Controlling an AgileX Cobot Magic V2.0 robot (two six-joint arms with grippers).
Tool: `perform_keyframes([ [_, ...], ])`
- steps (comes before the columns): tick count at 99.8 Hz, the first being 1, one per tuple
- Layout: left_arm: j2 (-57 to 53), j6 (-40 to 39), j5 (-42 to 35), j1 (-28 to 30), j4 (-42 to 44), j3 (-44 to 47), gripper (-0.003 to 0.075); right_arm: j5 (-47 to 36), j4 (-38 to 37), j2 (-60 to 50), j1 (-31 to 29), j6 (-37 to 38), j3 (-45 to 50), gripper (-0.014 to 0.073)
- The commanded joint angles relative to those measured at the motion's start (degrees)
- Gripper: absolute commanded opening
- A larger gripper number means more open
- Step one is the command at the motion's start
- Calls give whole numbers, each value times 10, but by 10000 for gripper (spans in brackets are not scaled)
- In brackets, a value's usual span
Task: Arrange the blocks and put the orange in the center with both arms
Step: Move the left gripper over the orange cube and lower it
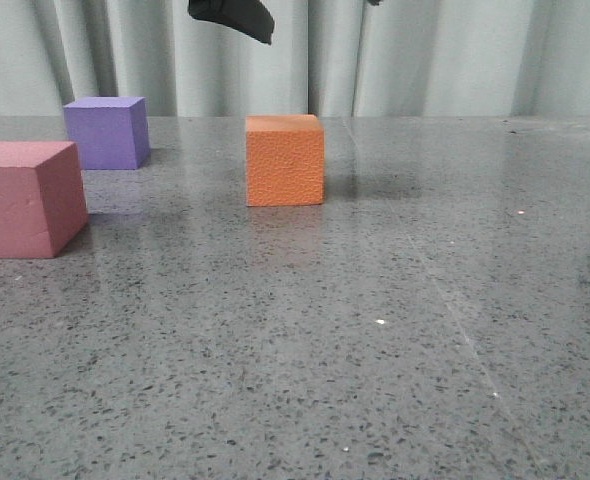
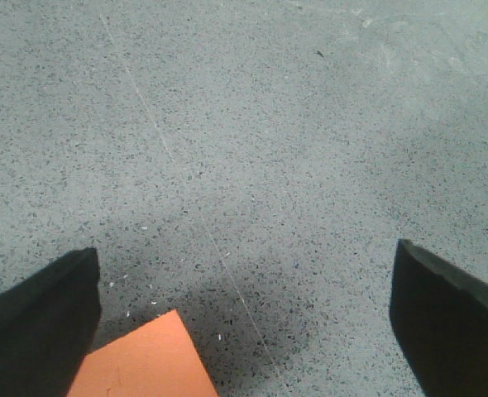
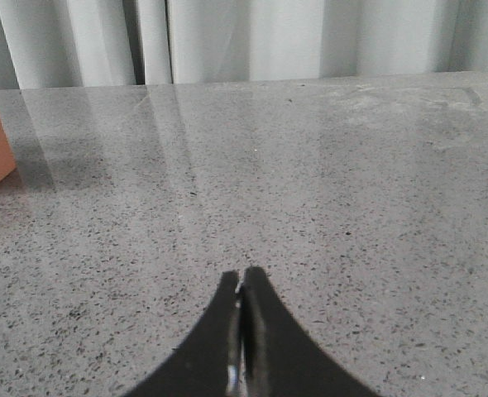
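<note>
We count three foam cubes on the glossy grey speckled stone counter (image 1: 395, 330). Nearest, at the left edge, sits the dusty pink-red foam cube (image 1: 27, 198). Farther back, near mid-scene, stands the orange foam cube with the pebbled surface (image 1: 285, 160), well apart from the others. Farthest, at the left, is the purple foam cube (image 1: 106, 131). We judge the orange cube roughly centred already, with the other two not yet arranged around it. Two end effectors show: the left end effector (image 2: 244, 314) hangs above the orange cube, fingers spread wide and empty; the right end effector (image 3: 242, 331) hovers low with fingers pressed together, holding nothing. Next, we reckon, each arm must reach a flanking cube.
</note>
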Motion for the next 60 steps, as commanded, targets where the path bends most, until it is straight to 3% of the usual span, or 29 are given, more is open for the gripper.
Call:
perform_keyframes([
  [1,-30,-5,-26,-1,2,-22,659,-50,0,-14,-4,-5,-8,-67],
  [17,-30,-40,-13,-4,27,-22,649,-50,0,-14,-4,-5,-8,-67],
  [37,-30,-162,25,-16,177,-22,608,-50,0,-14,-4,-5,-8,-67],
  [60,-22,-254,57,-49,280,-22,608,-50,0,-14,-4,-5,-8,-67],
])
